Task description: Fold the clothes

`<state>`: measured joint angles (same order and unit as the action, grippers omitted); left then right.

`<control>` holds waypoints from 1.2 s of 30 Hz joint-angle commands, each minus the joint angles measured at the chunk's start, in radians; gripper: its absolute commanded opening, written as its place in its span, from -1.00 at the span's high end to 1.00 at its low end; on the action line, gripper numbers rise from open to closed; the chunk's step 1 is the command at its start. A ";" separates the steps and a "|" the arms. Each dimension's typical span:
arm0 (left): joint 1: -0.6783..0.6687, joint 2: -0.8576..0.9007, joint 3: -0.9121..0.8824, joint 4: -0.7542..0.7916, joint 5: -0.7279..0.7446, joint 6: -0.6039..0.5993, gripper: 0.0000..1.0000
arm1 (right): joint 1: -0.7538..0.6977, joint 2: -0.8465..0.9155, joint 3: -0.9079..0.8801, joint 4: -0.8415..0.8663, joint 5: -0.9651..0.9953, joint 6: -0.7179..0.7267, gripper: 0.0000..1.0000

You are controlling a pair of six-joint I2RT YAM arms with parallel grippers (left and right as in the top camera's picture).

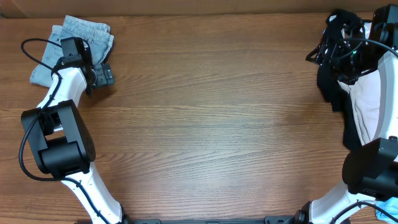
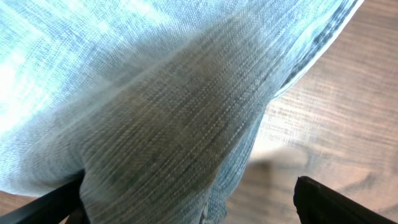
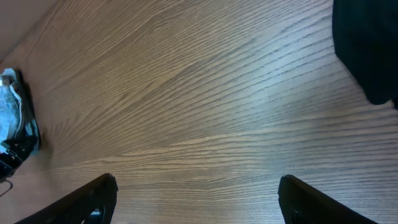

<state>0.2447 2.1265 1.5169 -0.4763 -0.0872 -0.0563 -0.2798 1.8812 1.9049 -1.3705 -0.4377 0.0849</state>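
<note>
Overhead, shorts: the shorts [image 1: 78, 40] lay bunched and doubled over in the far left corner of the table [image 1: 205, 124], well apart from the black garment [image 1: 329, 87] and a pale garment [image 1: 367, 106] at the far right.
Overhead, left arm: the left gripper [image 1: 99, 76] sat at the shorts' near right edge. Its jaws were too dark to read here.
Left wrist, jaws: denim filled the view, and the jaws stood wide apart with cloth lying between them and over the left finger [image 2: 43, 205] — nothing was pinched.
Left wrist, step: probably a grasp being set up at the shorts' edge, or a finished fold let go. I could not tell which.
Left wrist, next move: any further fold would call for closing on the top layer only, then lifting toward the table's middle.
Right wrist, jaws: the right gripper [image 3: 196, 202] was open and empty over bare wood, with the black garment at the upper right.
Right wrist, shorts: the shorts were visible here — at the left edge of the view.
</note>
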 commanded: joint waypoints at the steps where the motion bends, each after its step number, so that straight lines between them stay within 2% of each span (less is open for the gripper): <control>1: 0.006 -0.004 -0.005 0.049 0.000 -0.040 -1.00 | 0.006 -0.002 -0.008 0.001 0.003 -0.003 -0.73; 10: 0.006 -0.005 0.000 0.163 0.019 -0.051 -1.00 | 0.006 -0.002 -0.008 0.000 0.003 -0.003 -0.74; 14: 0.003 -0.007 0.050 0.087 0.084 -0.011 -1.00 | 0.006 -0.002 -0.008 0.003 0.003 -0.003 -0.74; 19: 0.004 -0.013 0.149 -0.038 0.088 0.026 -1.00 | 0.006 -0.002 -0.008 0.007 0.003 -0.003 -0.74; 25: 0.006 -0.013 0.237 -0.084 0.003 0.035 -1.00 | 0.006 -0.002 -0.008 0.011 0.003 -0.003 -0.75; 27: 0.008 -0.009 0.234 -0.078 -0.013 0.035 -0.86 | 0.006 -0.002 -0.008 0.010 0.003 -0.003 -0.75; 29: 0.011 0.002 0.222 -0.071 -0.018 0.035 -0.51 | 0.006 -0.002 -0.008 0.008 0.003 -0.003 -0.75; 31: 0.011 0.024 0.210 -0.066 -0.018 0.035 -0.07 | 0.006 -0.002 -0.008 0.006 0.003 -0.003 -0.75; 33: 0.011 0.057 0.206 -0.066 -0.024 0.035 0.23 | 0.006 -0.002 -0.008 0.004 0.003 -0.003 -0.75; 34: 0.011 0.079 0.206 -0.066 -0.029 0.034 0.32 | 0.006 -0.002 -0.008 0.003 0.003 -0.003 -0.75; 36: 0.011 0.119 0.206 -0.065 -0.029 0.034 0.35 | 0.006 -0.002 -0.008 -0.001 0.003 -0.003 -0.75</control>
<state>0.2447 2.1582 1.7359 -0.5426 -0.0944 -0.0261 -0.2798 1.8812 1.9049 -1.3712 -0.4377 0.0849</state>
